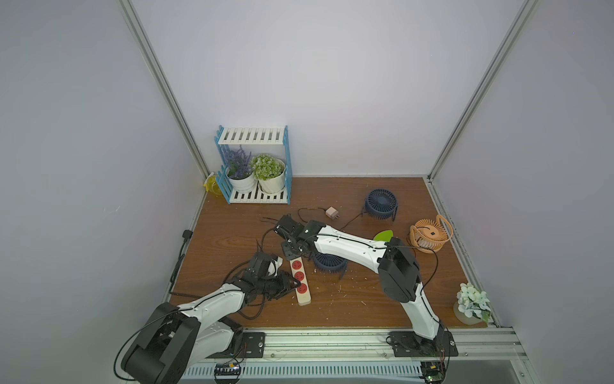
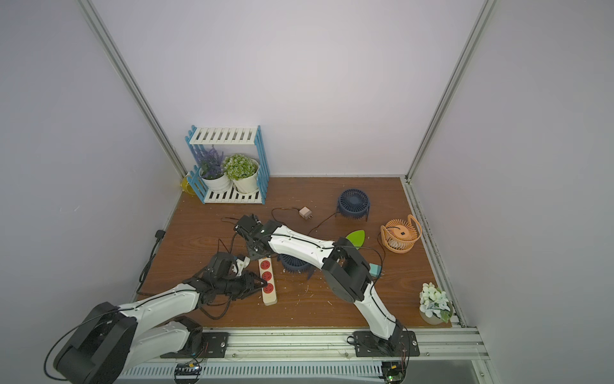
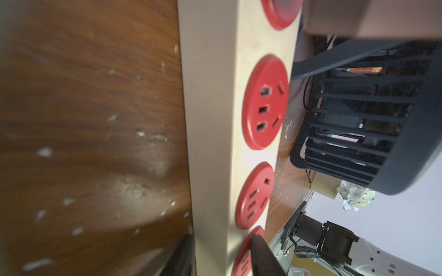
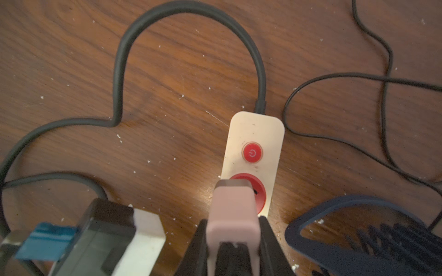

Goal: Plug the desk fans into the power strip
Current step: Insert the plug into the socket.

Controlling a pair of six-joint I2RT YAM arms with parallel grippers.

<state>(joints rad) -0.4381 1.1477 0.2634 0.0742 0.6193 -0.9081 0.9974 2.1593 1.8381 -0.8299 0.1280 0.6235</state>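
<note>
Right wrist — plug at socket.
Our right gripper (image 4: 233, 227) clamps the pale-pink plastic plug (image 4: 232, 205) over the end socket (image 4: 260, 196) of the cream-beige power strip (image 4: 253, 129); our left gripper (image 3: 222, 239) grips that strip on the wooden table (image 4: 167, 71), steadying it.

Read in a top view, my brown wooden table (image 1: 232, 239) carries the power strip (image 1: 300, 282) near centre toward 7 o'clock, with a navy fan (image 1: 329, 262) just beside it. A blue rack (image 1: 252, 198) stands at 11, a second navy fan (image 1: 381, 203) at 1, an orange fan (image 1: 428, 234) at 2 and a flower vase (image 1: 471, 304) at 4.
</note>
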